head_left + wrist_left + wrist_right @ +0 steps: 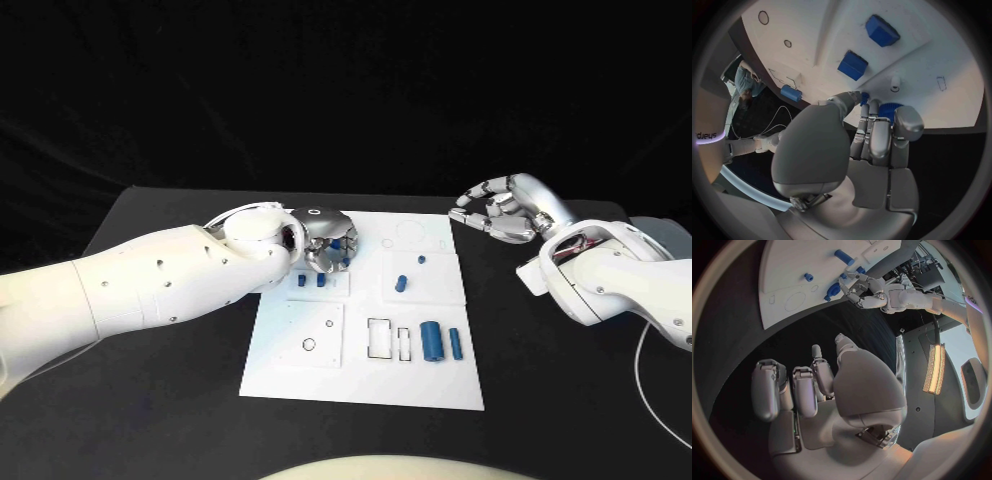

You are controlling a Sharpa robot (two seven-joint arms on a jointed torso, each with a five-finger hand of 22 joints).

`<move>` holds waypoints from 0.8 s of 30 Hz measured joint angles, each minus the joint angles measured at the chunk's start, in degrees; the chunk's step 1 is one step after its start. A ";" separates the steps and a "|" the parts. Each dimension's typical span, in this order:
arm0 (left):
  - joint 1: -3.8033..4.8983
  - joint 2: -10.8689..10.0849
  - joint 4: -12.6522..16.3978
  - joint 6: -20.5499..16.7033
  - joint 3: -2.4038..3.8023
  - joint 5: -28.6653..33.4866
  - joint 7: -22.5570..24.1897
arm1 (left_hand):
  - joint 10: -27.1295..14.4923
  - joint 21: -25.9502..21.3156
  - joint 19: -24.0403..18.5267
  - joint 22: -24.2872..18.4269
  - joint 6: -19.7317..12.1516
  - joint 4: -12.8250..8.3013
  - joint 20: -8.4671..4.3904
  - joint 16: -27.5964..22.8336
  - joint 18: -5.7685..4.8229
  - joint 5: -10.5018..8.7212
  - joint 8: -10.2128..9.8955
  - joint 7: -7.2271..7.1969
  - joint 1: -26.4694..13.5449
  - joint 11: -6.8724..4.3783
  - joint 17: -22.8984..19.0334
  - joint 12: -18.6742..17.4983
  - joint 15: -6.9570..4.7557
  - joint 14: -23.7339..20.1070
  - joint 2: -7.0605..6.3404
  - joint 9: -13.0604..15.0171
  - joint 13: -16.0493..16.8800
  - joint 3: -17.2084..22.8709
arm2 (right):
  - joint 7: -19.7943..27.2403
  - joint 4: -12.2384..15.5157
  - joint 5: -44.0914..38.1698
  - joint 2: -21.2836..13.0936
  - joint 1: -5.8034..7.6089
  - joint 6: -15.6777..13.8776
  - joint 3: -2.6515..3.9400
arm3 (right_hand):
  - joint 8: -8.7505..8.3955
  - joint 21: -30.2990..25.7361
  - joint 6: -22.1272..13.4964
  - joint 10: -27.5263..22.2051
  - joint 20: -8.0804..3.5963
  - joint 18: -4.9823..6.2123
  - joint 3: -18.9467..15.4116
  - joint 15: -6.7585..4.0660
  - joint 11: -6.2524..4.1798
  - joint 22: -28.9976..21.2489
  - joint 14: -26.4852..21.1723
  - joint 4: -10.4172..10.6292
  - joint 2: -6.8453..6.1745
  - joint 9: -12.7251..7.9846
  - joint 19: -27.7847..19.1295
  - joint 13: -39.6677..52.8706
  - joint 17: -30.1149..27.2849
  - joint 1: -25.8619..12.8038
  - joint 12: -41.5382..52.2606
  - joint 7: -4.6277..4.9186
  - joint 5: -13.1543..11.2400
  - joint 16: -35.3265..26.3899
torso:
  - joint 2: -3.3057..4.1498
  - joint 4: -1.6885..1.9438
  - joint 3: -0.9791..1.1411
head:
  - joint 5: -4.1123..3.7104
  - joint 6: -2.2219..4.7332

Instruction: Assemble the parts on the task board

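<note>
1. Nearest the head camera: white flat task board (289,375), near edge bare; two blue cylindrical parts (441,343) lie beside a rectangular slot.
2. Silver left hand (326,247) is curled over the board's far-left corner, pinching a small blue part (889,109) at its fingertips.
3. Silver right hand (505,210) hovers off the board's far-right, loosely curled and holding nothing.
4. Step looks like part pickup or seating. Next: align it over its socket, press straight down.

Left hand (326,240) pinches with fingertips; right hand (503,209) hovers, fingers curled.
</note>
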 measured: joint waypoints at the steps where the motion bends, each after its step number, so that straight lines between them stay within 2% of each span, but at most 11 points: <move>1: 0.00 0.11 -0.10 0.09 0.00 -0.03 -0.07 | 0.09 0.00 0.00 0.07 0.07 0.00 0.00 0.22 0.00 0.00 0.00 0.07 0.00 -0.09 0.00 -0.09 -0.15 0.14 0.00 -0.05 -0.06 0.06 | 0.00 0.01 0.00 0.01 0.00 0.00 0.00 | 0.00 0.00 0.00 0.00 0.00 0.00 0.00 0.00 0.00 0.00 0.00 0.00 0.00 0.00 0.00 0.00 0.00 0.00 0.00 0.00 0.00 0.00 | 0.00 0.00 0.00 | -0.02 -0.01; 7: 0.05 0.65 -0.68 0.36 0.06 -0.10 -0.22 | 1.33 0.68 0.21 0.75 0.83 -0.32 -0.21 0.28 0.00 0.00 -0.23 0.01 0.45 -0.31 0.08 -0.23 -0.20 0.20 0.46 -0.24 -0.24 0.64 | 0.01 0.05 0.00 0.04 0.00 0.01 0.00 | 0.00 0.00 0.00 0.00 0.00 0.00 0.00 0.00 0.00 0.00 0.00 0.00 0.00 0.00 0.00 0.00 0.00 0.00 0.00 0.00 0.00 0.00 | 0.00 0.00 0.00 | -0.04 -0.11; 15: 0.09 1.09 -1.13 0.63 0.10 -0.16 -0.28 | 1.74 0.90 0.21 1.00 1.23 -0.39 -0.21 0.28 0.01 -0.22 -0.23 0.01 0.45 -0.30 0.07 -0.23 -0.41 0.41 0.46 -0.36 -0.36 0.71 | 0.01 0.20 0.01 0.08 0.00 0.04 0.00 | 0.00 0.00 0.00 0.00 0.00 -0.01 0.00 0.00 0.00 -0.01 0.00 0.00 0.00 0.03 0.00 -0.01 0.00 0.00 0.00 0.00 0.00 0.00 | -0.02 -0.01 0.03 | -0.09 -0.31; 18: 0.10 1.19 -1.22 0.78 0.11 -0.18 -0.31 | 2.05 0.90 0.21 1.13 1.44 -0.55 -0.21 0.28 0.01 -0.22 -0.23 -0.20 0.45 -0.61 0.07 -0.22 -0.41 0.41 0.46 -0.42 -0.39 0.87 | 0.02 0.22 0.01 0.09 0.00 0.05 0.00 | 0.00 0.00 0.00 0.00 0.00 0.00 0.00 0.00 0.00 -0.02 0.00 0.00 0.00 0.04 0.00 -0.01 0.00 0.00 0.00 0.00 0.00 0.00 | -0.03 0.00 0.03 | -0.13 -0.33; 24: 0.12 1.29 -1.30 1.02 0.12 -0.27 -0.31 | 3.57 1.41 0.35 1.49 3.02 -1.42 -0.36 0.51 0.02 -0.22 -0.44 -0.30 1.27 -0.78 -0.16 -1.36 -0.62 0.62 1.60 -0.74 -0.92 2.26 | 0.02 0.24 0.01 0.09 0.00 0.06 0.00 | 0.00 0.01 0.00 0.00 0.00 0.00 0.00 0.00 0.00 -0.02 0.00 0.00 0.00 0.04 0.00 -0.01 0.00 0.00 0.00 0.00 0.00 0.00 | -0.06 0.02 0.03 | -0.19 -0.35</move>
